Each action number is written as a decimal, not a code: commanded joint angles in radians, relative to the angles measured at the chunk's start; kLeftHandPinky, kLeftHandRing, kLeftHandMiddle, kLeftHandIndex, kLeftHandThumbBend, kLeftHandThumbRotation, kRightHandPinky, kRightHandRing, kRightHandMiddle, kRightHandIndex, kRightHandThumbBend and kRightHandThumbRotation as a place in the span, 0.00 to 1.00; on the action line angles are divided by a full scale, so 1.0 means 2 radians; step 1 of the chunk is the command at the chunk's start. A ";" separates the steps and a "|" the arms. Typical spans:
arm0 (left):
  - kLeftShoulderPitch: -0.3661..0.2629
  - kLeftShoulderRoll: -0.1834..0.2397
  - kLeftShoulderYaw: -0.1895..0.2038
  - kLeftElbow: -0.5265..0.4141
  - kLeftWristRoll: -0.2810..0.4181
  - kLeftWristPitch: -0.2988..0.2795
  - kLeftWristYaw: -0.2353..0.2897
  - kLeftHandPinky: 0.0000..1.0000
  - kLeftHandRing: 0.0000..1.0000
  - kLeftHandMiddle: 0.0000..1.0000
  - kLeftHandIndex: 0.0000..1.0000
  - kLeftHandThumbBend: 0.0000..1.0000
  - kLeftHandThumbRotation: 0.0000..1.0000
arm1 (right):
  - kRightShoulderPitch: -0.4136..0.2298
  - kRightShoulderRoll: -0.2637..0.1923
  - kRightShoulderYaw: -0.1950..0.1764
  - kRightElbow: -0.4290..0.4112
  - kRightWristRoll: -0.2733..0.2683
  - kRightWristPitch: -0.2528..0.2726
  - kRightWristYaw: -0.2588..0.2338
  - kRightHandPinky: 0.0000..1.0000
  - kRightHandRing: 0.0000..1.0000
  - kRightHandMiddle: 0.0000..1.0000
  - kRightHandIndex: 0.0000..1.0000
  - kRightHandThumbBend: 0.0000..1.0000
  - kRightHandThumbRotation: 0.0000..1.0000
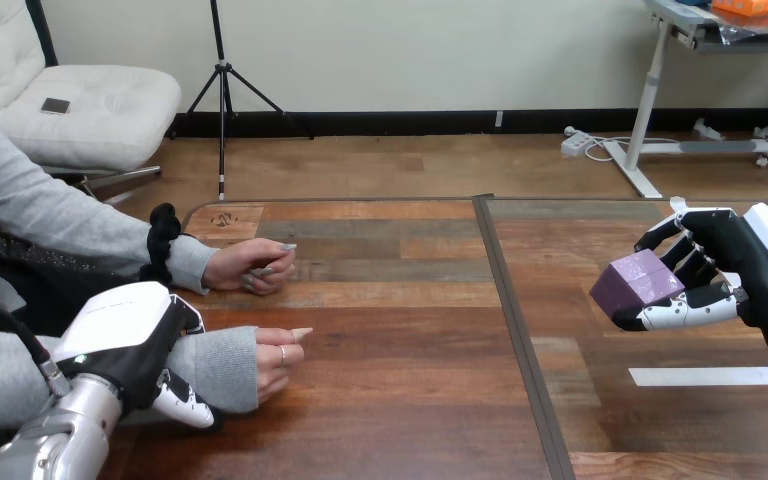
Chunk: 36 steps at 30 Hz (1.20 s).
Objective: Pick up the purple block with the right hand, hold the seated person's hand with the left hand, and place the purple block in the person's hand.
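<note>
Right robot hand (752, 268): fingers and thumb curled round the purple block (640, 283), held clear above the right half of the surface (410, 400). A white tape strip (710, 376) lies on the wood just below it.

Left robot hand (125, 335): lies over the grey-sleeved wrist (218, 365) of the person's nearer hand (278, 358); cannot tell whether it grips. That hand rests on the surface, palm down. The person's farther hand (252, 268) is loosely closed, also on the surface. The block is well apart from both.

- I am finding no words or numbers that I can read anywhere.
- A small dark mark (224, 218) is sitting on the desk's (390, 330) far left corner, too small to make out.
</note>
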 commanded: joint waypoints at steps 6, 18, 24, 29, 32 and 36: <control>-0.009 -0.003 0.031 -0.058 -0.001 -0.006 0.034 0.17 0.25 0.35 0.39 0.80 0.00 | -0.031 -0.010 -0.007 -0.029 0.001 -0.010 -0.007 0.34 0.37 0.41 0.44 0.83 0.00; -0.004 -0.024 0.048 -0.008 -0.016 -0.123 0.200 0.20 0.26 0.33 0.35 0.87 0.00 | -0.030 -0.006 -0.006 -0.034 0.002 0.000 -0.005 0.33 0.36 0.40 0.44 0.83 0.00; -0.006 -0.034 0.047 0.011 -0.014 -0.157 0.258 0.21 0.26 0.32 0.34 0.85 0.00 | -0.029 -0.002 -0.005 -0.036 0.003 0.009 -0.005 0.33 0.37 0.41 0.44 0.82 0.00; -0.009 -0.041 0.042 0.032 -0.009 -0.181 0.303 0.20 0.25 0.31 0.34 0.83 0.00 | -0.029 0.000 -0.003 -0.034 -0.003 0.000 -0.011 0.32 0.36 0.40 0.45 0.82 0.00; -0.012 -0.044 0.039 0.043 -0.005 -0.192 0.322 0.20 0.25 0.30 0.33 0.82 0.00 | -0.029 0.000 -0.002 -0.033 -0.003 -0.003 -0.008 0.32 0.35 0.40 0.45 0.82 0.00; -0.013 -0.046 0.036 0.052 -0.001 -0.202 0.337 0.19 0.25 0.30 0.33 0.80 0.00 | -0.031 0.001 -0.002 -0.032 -0.001 -0.002 -0.005 0.31 0.35 0.40 0.44 0.82 0.00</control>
